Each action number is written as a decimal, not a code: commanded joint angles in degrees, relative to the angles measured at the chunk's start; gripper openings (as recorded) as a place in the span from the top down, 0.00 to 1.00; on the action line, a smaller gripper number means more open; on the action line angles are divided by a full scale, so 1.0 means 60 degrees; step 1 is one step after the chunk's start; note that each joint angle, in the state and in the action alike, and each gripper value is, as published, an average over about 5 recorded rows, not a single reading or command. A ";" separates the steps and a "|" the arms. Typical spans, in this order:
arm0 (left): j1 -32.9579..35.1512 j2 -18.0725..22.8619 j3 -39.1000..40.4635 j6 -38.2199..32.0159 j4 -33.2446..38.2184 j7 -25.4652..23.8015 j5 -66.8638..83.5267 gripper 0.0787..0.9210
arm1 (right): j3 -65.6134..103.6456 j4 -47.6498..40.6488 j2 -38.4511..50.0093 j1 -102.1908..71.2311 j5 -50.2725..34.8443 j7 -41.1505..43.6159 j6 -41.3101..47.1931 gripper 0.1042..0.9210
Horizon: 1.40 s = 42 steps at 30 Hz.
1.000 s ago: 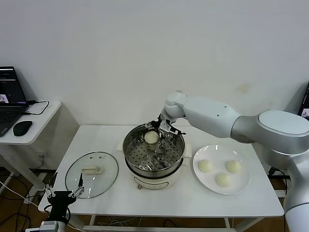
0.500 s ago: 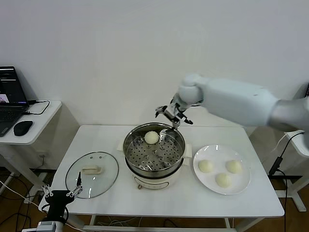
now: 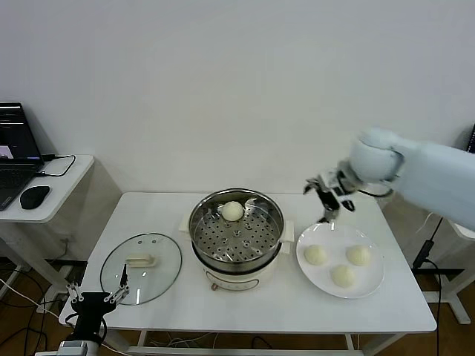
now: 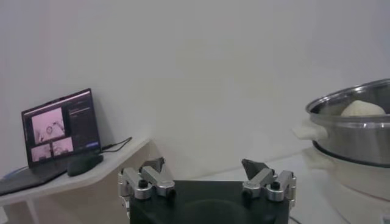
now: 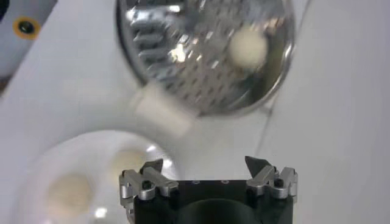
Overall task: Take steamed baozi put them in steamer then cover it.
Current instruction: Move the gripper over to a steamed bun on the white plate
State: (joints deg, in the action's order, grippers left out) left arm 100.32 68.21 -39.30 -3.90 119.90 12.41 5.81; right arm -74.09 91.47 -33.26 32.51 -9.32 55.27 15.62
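A white table (image 3: 252, 311) stands against a pale wall, and near its middle sits the steamer (image 3: 236, 236), a shiny steel pot on a cream base with its holed tray showing. To its left the cover (image 3: 141, 268), a glass lid with a cream bar handle, lies flat on the table, off the pot. To the steamer's right is a white plate (image 3: 375, 285) with three buns on it: one at the plate's left (image 3: 315, 255), one at its right (image 3: 358, 255) and one at the front (image 3: 343, 276). A fourth bun (image 3: 233, 211) rests on the tray at the back of the steamer. The right gripper (image 3: 327, 198) hangs in the air between the steamer and the plate, above the plate's far edge, fingers spread and holding nothing. The left gripper (image 3: 97, 297) waits in the air at the table's front left corner, just beside the lid, also spread wide and empty. A smaller side desk on the far left carries a laptop (image 3: 16, 152) and a mouse (image 3: 34, 196).
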 commanded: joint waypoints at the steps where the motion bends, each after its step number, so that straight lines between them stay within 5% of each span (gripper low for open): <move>1: 0.0001 0.0042 -0.0061 0.0017 0.0033 -0.0003 -0.0006 0.12 | 0.0875 0.0067 0.1191 -0.1979 0.0605 0.0125 0.0425 0.12; 17: 0.0013 0.0043 -0.0356 0.0086 -0.0084 -0.0024 0.0042 0.12 | 0.2742 -0.2565 -0.0859 -0.4451 0.1487 -0.0097 -0.0188 0.12; 42: -0.0039 0.0083 -0.0402 0.0079 -0.0179 -0.0024 0.0057 0.12 | 0.3404 -0.3828 -0.2199 -0.5474 0.2195 -0.0422 -0.0150 0.16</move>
State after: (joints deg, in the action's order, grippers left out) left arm 100.09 68.67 -41.74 -3.38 118.93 12.25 6.15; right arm -55.12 70.50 -44.67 1.65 2.76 53.00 14.65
